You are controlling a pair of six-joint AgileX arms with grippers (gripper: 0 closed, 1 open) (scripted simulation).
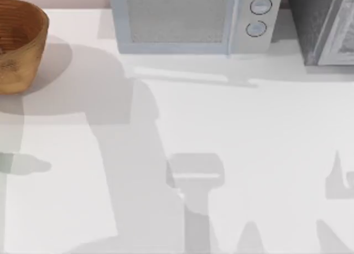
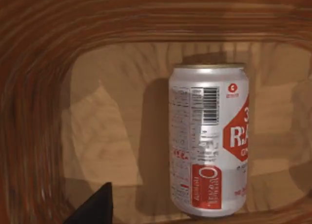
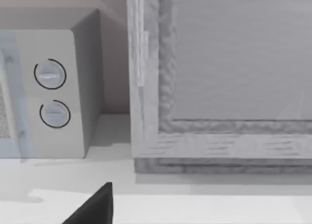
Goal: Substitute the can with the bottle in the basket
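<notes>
The orange-brown wicker basket (image 1: 22, 60) stands at the table's far left back corner, partly cut off by the top view's edge. In the left wrist view I look into the basket (image 2: 39, 63) from close by. The can (image 2: 209, 146), white with red label markings and a barcode, rests inside it against the pale wooden floor. A dark part of my left gripper (image 2: 95, 207) shows a short way from the can, not touching it. My right gripper (image 3: 95, 207) hovers over the table in front of the back-right furniture. The bottle is out of view.
A pale blue-grey microwave (image 1: 191, 21) with two round knobs (image 3: 51, 92) stands at the back centre. A grey framed cabinet (image 1: 326, 27) stands at the back right, also close ahead in the right wrist view (image 3: 219, 87). Arm shadows fall across the white table (image 1: 249, 127).
</notes>
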